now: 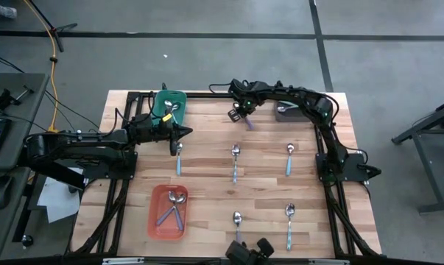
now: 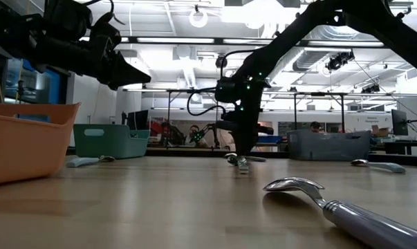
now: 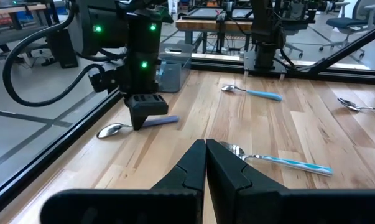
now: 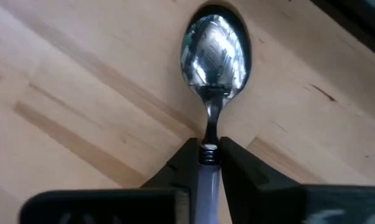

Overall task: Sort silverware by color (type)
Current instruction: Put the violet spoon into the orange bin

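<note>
My right gripper (image 1: 244, 115) reaches down at the table's far middle, shut on a purple-handled spoon (image 1: 249, 124) that lies on the wood. My left gripper (image 1: 185, 132) hovers shut and holding nothing above the table, next to the teal bin (image 1: 168, 96); it is well above the table in the low view (image 2: 140, 75). A light blue spoon (image 1: 178, 158) lies flat just near of it. More spoons lie flat: light blue ones (image 1: 235, 165) (image 1: 289, 159) mid-table, two (image 1: 237, 221) (image 1: 289, 224) by the near edge. My right gripper pinches the spoon's purple handle (image 4: 208, 186) between its two fingers (image 4: 181, 165), close to the metal neck. The fingers come from above, pointing down, one on each side of the handle. The bowl (image 4: 215, 53) and handle (image 3: 165, 120) rest on the table.
An orange bin (image 1: 152, 221) at the near left holds a few spoons. The teal bin holds two spoons (image 1: 171, 108). A grey bin (image 1: 288, 112) stands at the far right under the right arm. Bare wood lies between the rows of spoons.
</note>
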Action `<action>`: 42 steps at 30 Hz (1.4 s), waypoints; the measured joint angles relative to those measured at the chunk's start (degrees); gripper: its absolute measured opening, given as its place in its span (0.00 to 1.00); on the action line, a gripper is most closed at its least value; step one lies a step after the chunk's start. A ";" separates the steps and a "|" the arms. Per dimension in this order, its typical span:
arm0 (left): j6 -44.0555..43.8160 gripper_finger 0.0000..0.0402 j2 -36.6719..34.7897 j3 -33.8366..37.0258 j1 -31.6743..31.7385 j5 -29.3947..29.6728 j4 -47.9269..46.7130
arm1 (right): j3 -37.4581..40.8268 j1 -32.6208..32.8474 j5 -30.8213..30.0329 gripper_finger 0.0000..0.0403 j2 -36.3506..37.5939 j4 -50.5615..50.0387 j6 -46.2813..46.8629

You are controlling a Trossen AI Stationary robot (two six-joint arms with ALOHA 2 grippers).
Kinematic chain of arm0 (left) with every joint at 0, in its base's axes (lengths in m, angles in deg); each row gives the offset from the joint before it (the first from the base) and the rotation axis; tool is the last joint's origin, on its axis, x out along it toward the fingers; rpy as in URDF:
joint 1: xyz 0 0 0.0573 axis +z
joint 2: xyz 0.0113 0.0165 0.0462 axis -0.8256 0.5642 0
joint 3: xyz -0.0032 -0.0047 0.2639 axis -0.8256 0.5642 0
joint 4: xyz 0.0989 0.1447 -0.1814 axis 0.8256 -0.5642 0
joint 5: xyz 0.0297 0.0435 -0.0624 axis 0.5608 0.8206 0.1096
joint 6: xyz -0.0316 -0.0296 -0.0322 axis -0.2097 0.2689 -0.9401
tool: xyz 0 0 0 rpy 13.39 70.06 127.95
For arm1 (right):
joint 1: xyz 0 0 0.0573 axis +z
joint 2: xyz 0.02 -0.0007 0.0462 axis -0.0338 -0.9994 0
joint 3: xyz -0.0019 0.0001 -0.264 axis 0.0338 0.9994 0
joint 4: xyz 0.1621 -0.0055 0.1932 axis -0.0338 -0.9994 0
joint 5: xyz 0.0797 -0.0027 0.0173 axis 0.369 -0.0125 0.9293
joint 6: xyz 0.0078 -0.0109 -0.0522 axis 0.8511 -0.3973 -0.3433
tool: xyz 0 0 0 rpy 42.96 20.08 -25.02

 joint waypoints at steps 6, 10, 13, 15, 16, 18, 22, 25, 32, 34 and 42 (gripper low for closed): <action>-0.40 0.01 0.00 0.00 0.00 0.00 0.00 | 0.07 0.12 0.41 0.02 0.32 -0.41 -5.51; -0.41 0.01 0.00 0.00 0.00 0.02 0.00 | 0.45 1.21 0.08 0.01 1.45 -0.36 -6.72; -0.42 0.01 0.00 0.00 -0.02 0.02 -0.02 | 0.40 2.50 -0.23 0.01 3.40 1.44 -7.17; -0.59 0.01 0.00 0.00 0.00 0.02 -0.02 | 0.32 3.68 -1.70 0.01 4.36 2.85 -7.46; -1.10 0.01 0.00 0.00 0.00 0.02 -0.02 | 0.29 4.36 -2.52 0.01 4.47 3.38 -7.48; -2.55 0.01 0.00 0.00 0.00 0.02 0.00 | 0.32 5.77 -3.45 0.01 4.55 4.33 -7.48; -3.61 0.01 0.00 0.00 -0.04 -0.24 0.00 | 0.31 9.47 -5.31 0.01 4.81 7.19 -7.67; -4.04 0.01 0.00 0.00 -0.43 -0.26 0.00 | 0.31 12.42 -7.27 0.01 4.81 9.64 -8.48; -3.56 0.01 0.00 0.00 -1.84 -0.24 0.07 | 2.13 17.56 -11.23 0.01 5.50 16.63 -11.42; -3.54 0.01 0.00 0.00 -1.96 -0.24 0.09 | 7.02 18.32 -10.72 0.01 6.90 23.50 -11.52; -3.45 0.08 0.00 0.00 -1.95 0.57 0.93 | 33.19 22.09 -9.57 0.01 16.79 64.10 -9.61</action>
